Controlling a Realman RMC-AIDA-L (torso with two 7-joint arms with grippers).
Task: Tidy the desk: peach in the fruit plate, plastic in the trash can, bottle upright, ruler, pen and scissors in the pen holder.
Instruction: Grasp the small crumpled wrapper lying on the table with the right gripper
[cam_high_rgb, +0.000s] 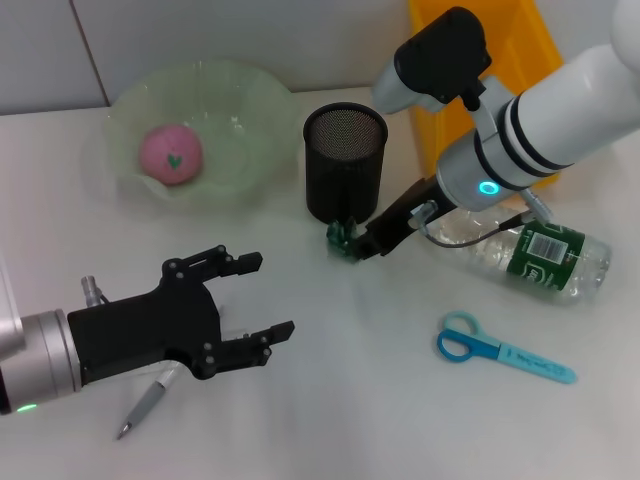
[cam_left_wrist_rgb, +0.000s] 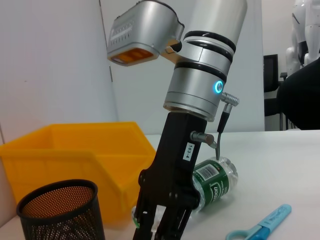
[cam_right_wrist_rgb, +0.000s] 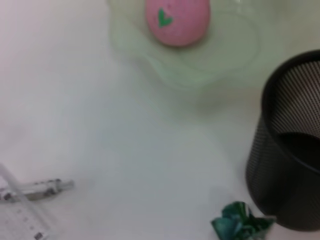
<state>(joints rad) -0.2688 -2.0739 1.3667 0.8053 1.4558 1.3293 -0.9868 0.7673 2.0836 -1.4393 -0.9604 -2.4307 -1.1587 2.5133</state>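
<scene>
Plastic beside the pen holder — light, crushable (pinch its bunched middle); right gripper is right by it, left gripper released.

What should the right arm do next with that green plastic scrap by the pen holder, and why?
Probably close on the plastic scrap and lift it. The right gripper is down at the table with its tip right at the scrap, just in front of the black pen holder. The scrap lies on the table, and the yellow bin it belongs in sits behind.
</scene>
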